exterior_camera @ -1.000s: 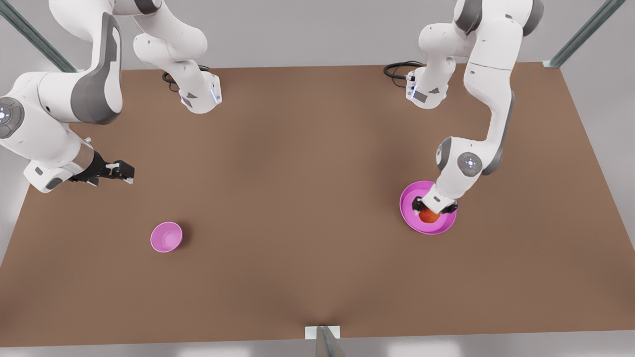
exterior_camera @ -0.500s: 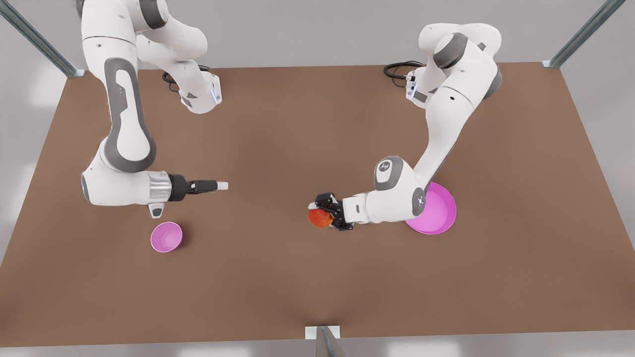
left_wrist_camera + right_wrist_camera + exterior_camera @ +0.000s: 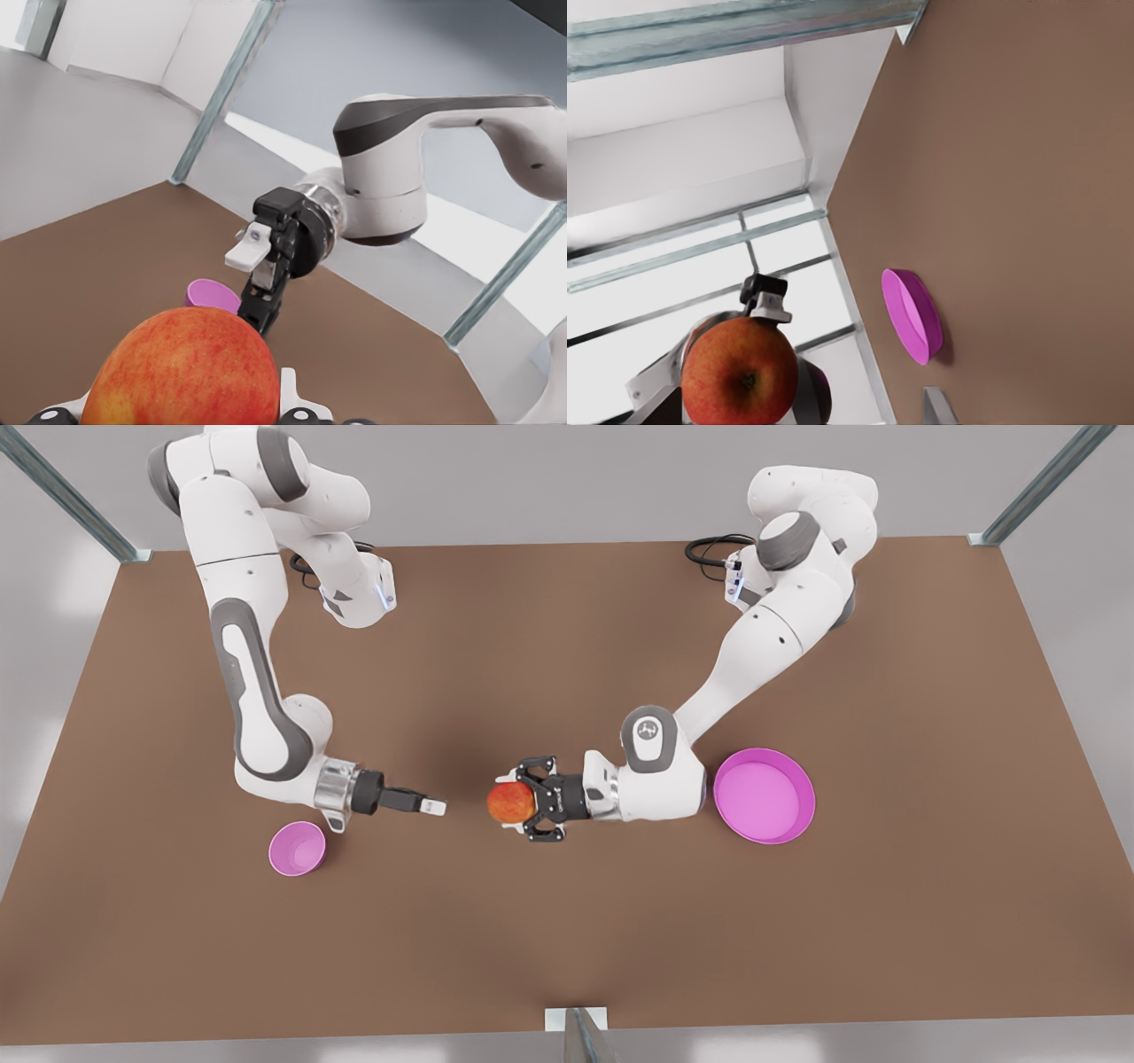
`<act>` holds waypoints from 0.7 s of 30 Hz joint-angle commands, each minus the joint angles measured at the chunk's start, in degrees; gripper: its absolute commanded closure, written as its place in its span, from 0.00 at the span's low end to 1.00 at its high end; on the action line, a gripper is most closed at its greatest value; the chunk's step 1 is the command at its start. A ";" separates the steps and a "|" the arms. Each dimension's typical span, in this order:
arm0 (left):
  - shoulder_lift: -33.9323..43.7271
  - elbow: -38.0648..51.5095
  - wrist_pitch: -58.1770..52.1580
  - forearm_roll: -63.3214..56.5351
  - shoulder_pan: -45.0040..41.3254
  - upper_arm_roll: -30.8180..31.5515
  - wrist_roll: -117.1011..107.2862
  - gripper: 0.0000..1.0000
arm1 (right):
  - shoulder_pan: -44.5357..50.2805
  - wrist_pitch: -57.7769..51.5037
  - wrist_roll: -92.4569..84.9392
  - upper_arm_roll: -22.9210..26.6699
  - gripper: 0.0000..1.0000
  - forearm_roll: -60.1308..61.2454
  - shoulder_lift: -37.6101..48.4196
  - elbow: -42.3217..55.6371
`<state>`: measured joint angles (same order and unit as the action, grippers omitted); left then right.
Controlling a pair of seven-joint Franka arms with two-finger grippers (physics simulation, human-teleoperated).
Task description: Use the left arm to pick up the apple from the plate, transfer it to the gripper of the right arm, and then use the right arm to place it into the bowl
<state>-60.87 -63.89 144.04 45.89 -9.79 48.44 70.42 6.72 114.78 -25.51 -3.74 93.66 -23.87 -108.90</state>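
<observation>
Since half a second ago the apple point(image 3: 510, 803) has been carried farther from the plate point(image 3: 765, 795), and the right gripper point(image 3: 432, 806) has been brought closer to it. The apple is clamped in the claws of the left gripper point(image 3: 523, 803), held above the table point(image 3: 567, 921), well apart from the plate and facing the right gripper. In the left wrist view the apple point(image 3: 182, 367) is seen nearest, with the right gripper point(image 3: 257, 274) beyond it, its fingers spread apart and empty, and the bowl point(image 3: 213, 295) behind. In the right wrist view the apple point(image 3: 740, 372) is shown nearer than the plate point(image 3: 912, 315).
</observation>
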 commanded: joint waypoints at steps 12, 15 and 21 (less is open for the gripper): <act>-1.18 0.96 5.02 2.71 -1.46 0.34 46.21 0.22 | 3.48 -5.54 -28.46 -0.21 0.00 0.47 -3.73 6.07; -1.44 0.96 5.20 3.06 -1.63 0.33 46.21 0.22 | 3.48 -5.54 -28.46 -0.21 0.00 0.47 -4.43 6.33; -1.88 0.96 5.99 4.12 -2.16 0.25 46.21 0.22 | 3.92 -5.10 -28.28 -1.00 0.00 0.91 -4.69 6.77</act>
<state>-62.83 -62.95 149.71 49.74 -11.93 48.66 102.30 10.62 109.64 -45.10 -4.56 94.44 -28.62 -102.16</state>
